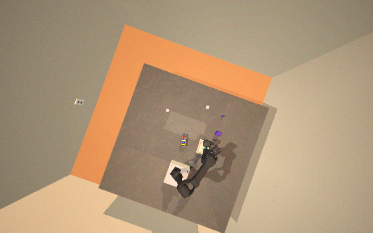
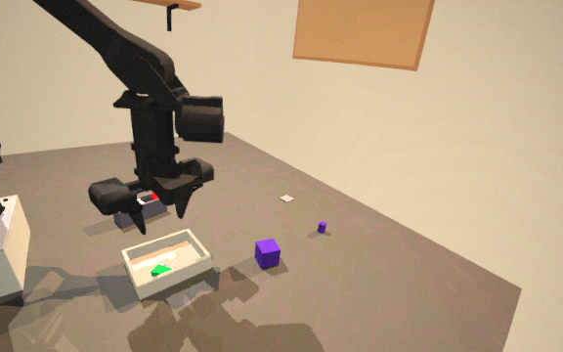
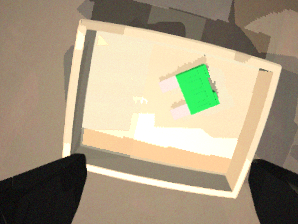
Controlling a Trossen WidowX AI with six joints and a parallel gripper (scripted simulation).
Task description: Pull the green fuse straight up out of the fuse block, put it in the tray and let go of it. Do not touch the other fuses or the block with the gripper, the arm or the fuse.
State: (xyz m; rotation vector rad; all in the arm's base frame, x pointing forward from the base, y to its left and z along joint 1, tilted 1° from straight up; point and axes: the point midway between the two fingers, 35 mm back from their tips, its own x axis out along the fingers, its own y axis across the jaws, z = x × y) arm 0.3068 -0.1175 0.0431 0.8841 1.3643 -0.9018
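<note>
From high overhead we see the whole bench (image 1: 135, 136) far below, from its side we look low and close across it, and from the wrist straight down into the tray (image 3: 76, 90), which all three share.

fuse block (image 2: 141, 211) mostly behind gripper (image 2: 160, 217) in exterior view, only grey body and a red and white bit showing; other fuses not countable there
top view: fuses in block (image 1: 184, 140) too small to separate, tray (image 1: 201, 146) half under arm, green fuse not discernible
wrist view: fingers cut by bottom and side edges, tips only as dark wedges
exterior: arm base cut off at left edge
</note>
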